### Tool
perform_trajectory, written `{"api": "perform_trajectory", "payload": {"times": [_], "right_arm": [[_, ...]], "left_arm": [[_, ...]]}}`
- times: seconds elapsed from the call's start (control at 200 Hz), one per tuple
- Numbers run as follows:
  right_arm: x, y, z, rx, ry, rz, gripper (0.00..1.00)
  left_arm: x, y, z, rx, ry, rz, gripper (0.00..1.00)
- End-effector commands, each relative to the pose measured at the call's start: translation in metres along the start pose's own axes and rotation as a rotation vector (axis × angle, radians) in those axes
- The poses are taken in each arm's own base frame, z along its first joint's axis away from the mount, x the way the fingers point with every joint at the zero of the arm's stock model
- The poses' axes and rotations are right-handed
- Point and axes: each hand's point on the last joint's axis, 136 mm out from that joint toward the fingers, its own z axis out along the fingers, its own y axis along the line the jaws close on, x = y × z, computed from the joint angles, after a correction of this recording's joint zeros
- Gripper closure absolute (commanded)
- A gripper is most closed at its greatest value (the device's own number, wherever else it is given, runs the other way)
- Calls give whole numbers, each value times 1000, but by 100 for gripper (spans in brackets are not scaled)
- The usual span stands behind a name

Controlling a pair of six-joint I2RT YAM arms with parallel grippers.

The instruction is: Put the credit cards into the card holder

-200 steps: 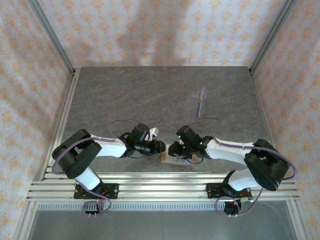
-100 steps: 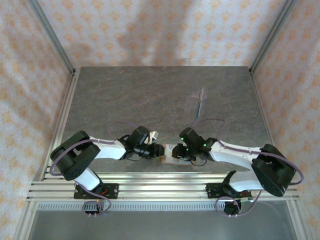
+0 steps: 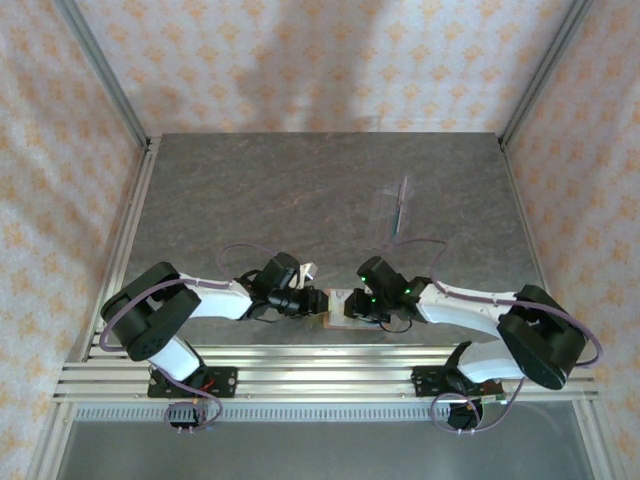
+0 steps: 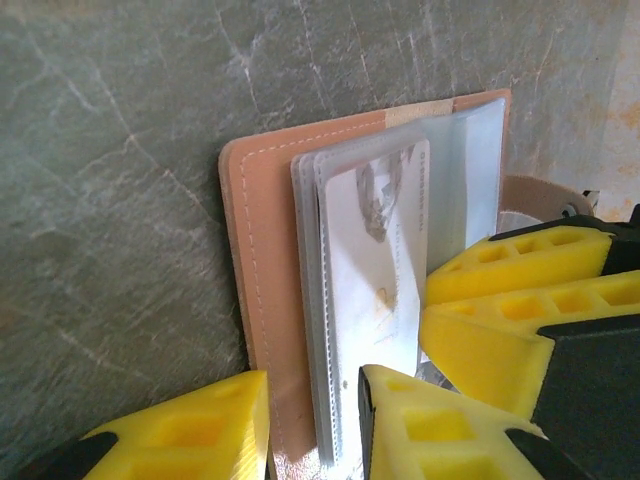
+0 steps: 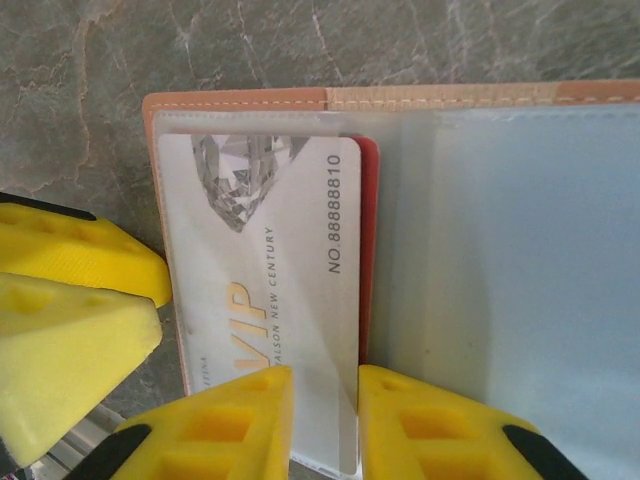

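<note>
Pale card [image 5: 260,290] is nearly seated in the card holder [image 4: 255,300] sleeve; left gripper [image 4: 315,440] and right gripper [image 5: 325,420] hover part-closed at its edge, grip undeterminable; second card's placement is unverified.

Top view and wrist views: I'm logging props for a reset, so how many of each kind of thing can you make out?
Left gripper, right gripper: 2
Card holder: 1
Pale card: 1
Clear stand: 1
Total: 5
</note>
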Motion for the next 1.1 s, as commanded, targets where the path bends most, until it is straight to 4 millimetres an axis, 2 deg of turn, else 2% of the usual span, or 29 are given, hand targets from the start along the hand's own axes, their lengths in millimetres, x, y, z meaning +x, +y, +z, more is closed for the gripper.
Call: {"api": "perform_trajectory", "payload": {"times": [0.0, 0.245, 0.35, 0.486, 0.656, 0.846, 1.096], "right_arm": [[-2, 16, 4, -66, -6, -26, 78], [-5, 33, 12, -132, 13, -13, 78], [-5, 32, 10, -121, 9, -21, 75], [-5, 21, 1, -59, -5, -38, 69], [-8, 4, -23, 51, -61, -79, 64], [-19, -23, -53, 203, -144, -89, 52], [-32, -52, -79, 382, -216, -86, 51]], "left_arm": [[1, -4, 4, 9, -1, 5, 72], [1, -4, 6, 11, -2, 0, 73], [1, -1, 4, 0, -16, 2, 73], [1, 4, 0, -28, -33, 5, 73], [0, 8, -4, -59, -44, 10, 72], [-4, 10, -14, -102, -60, 39, 64], [-7, 16, -29, -203, -74, 90, 53]]}}
